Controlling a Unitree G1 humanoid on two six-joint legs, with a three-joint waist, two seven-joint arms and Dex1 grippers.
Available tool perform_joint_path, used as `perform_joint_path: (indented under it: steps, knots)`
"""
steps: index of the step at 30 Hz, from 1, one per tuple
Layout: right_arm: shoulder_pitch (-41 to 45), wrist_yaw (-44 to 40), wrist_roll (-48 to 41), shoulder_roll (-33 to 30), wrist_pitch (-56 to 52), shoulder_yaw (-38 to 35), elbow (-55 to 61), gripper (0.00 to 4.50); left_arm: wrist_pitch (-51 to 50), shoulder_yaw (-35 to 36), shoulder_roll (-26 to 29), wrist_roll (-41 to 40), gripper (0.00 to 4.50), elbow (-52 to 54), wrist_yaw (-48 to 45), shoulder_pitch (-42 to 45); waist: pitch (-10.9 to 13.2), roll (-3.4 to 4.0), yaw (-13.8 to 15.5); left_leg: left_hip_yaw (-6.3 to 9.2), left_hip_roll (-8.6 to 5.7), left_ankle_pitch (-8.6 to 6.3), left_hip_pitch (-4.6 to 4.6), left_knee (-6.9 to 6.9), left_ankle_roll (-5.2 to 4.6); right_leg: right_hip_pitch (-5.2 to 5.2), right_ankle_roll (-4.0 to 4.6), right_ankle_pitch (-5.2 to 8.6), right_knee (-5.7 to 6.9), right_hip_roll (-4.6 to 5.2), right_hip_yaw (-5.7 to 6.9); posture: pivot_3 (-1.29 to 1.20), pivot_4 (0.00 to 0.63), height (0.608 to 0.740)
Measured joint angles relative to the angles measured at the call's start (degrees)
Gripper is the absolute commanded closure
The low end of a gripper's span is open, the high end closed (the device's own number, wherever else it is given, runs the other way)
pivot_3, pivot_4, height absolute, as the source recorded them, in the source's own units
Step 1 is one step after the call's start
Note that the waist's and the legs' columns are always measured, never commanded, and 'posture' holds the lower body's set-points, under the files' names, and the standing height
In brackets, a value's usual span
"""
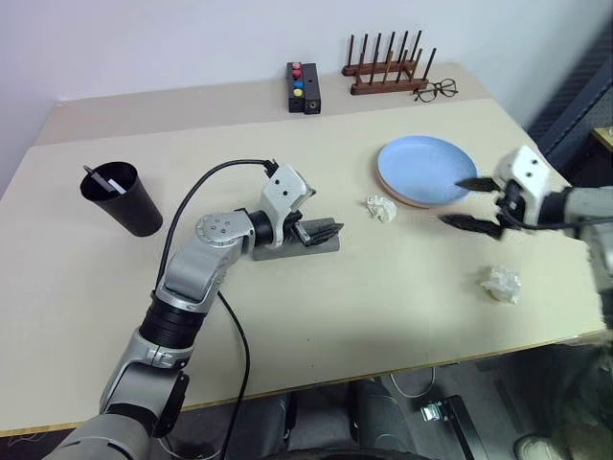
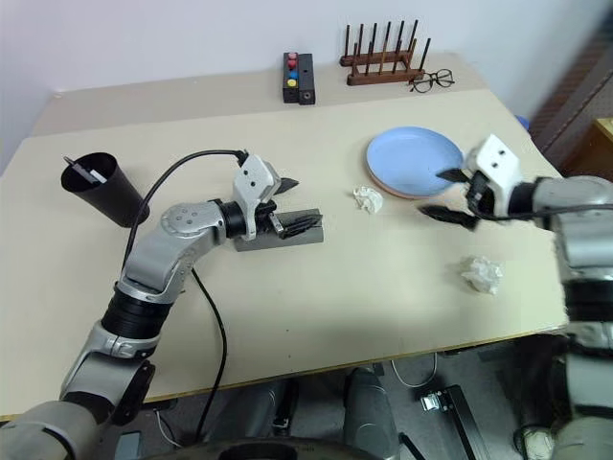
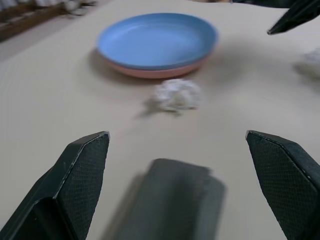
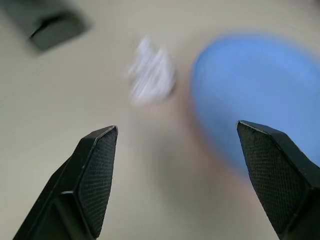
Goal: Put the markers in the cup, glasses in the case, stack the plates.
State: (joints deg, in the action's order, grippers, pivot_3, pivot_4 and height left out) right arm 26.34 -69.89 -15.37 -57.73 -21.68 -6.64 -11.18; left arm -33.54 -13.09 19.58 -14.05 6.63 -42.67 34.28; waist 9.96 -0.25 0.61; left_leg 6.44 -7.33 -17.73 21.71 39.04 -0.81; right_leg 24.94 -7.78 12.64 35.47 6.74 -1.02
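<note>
Beige tabletop [image 1: 316, 316], seen from my head cameras. The light blue round plastic plate [image 1: 421, 168] sits stacked on the salmon pink plate [image 1: 407, 201], whose rim peeks out underneath on the near side. My right gripper [image 1: 474, 201] hovers just beside the stack's right edge, fingers spread apart, nothing between them; its wrist view confirms both black fingertips [image 4: 95, 165] wide and empty.

My left gripper [image 1: 306, 216] is over the grey felt-like oblong glasses case [image 1: 297, 247], which lies near the table's middle. Jaws fully spread in the wrist view, one finger [image 3: 82, 175] either side of the case end, holding nothing. I cannot tell whether the fingers touch the case. Lid looks down; the sunglasses I cannot make out.

The tall tapered matte black cup [image 1: 123, 199] stands upright at the far left, with a white marker [image 1: 107, 182] leaning inside, tip above the rim.

Loose items: one crumpled white paper ball [image 1: 381, 207] between case and plates, another [image 1: 501, 284] near the right front. Along the back edge: a wooden peg rack [image 1: 386, 69], thin wire-rimmed spectacles [image 1: 436, 91], a black box with coloured buttons [image 1: 303, 86].
</note>
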Motion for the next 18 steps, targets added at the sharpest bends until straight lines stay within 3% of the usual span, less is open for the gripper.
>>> perform_joint_path:
  steps: [6,18]
  knots:
    - [-10.4,-4.0,-1.8,-6.1,-4.2,-3.0,3.1,0.65,3.8,-4.1,4.9,-1.6,0.0,0.1,-12.5,-0.5,0.0,0.06,0.0,-0.11,0.03,0.0,-0.1,-0.01,0.0,-0.05,0.0,0.0,0.03,0.0,-0.07,0.0,0.15,0.74]
    - [-18.2,-6.4,-1.8,-7.6,-4.4,-3.3,3.1,0.65,12.1,-8.3,6.0,-0.8,0.0,-5.3,-25.6,2.0,0.0,0.05,0.2,-0.08,0.02,-0.02,-0.11,0.0,-0.03,-0.1,0.0,0.0,-0.01,0.02,-0.04,0.0,0.15,0.74]
